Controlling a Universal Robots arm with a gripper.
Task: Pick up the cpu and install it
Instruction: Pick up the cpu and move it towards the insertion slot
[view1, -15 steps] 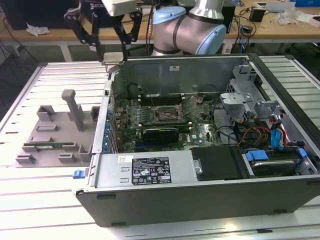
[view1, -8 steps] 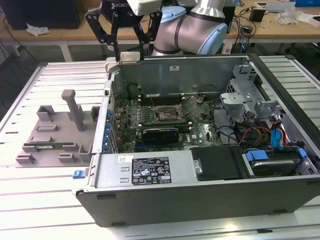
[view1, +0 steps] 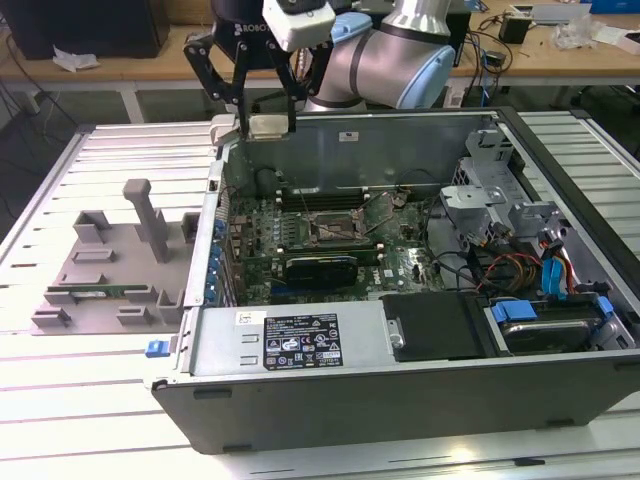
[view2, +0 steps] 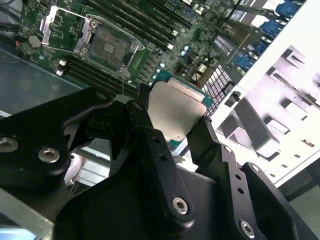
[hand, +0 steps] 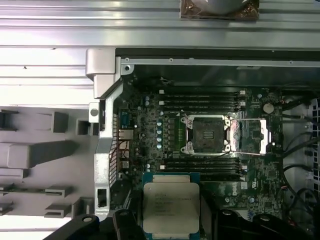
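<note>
My gripper (view1: 266, 118) is shut on the cpu (view1: 266, 127), a small square chip with a pale silver top. It hangs above the back left corner of the open computer case (view1: 300, 345). In both wrist views the cpu (view2: 175, 112) (hand: 171, 205) sits flat between two black fingers (view2: 150, 135), its green rim showing. The square socket (view1: 335, 232) (hand: 206, 134) on the motherboard lies open and bare, with its metal load plate (hand: 252, 136) folded back beside it. The chip is well above the board and off to one side of the socket.
A grey fixture tray (view1: 110, 270) with upright posts lies at the exterior view's left, a green memory stick (view1: 95, 293) in it. Inside the case are a drive cage (view1: 480, 200), blue and coloured cables (view1: 555, 275) and a black cover (view1: 440, 325).
</note>
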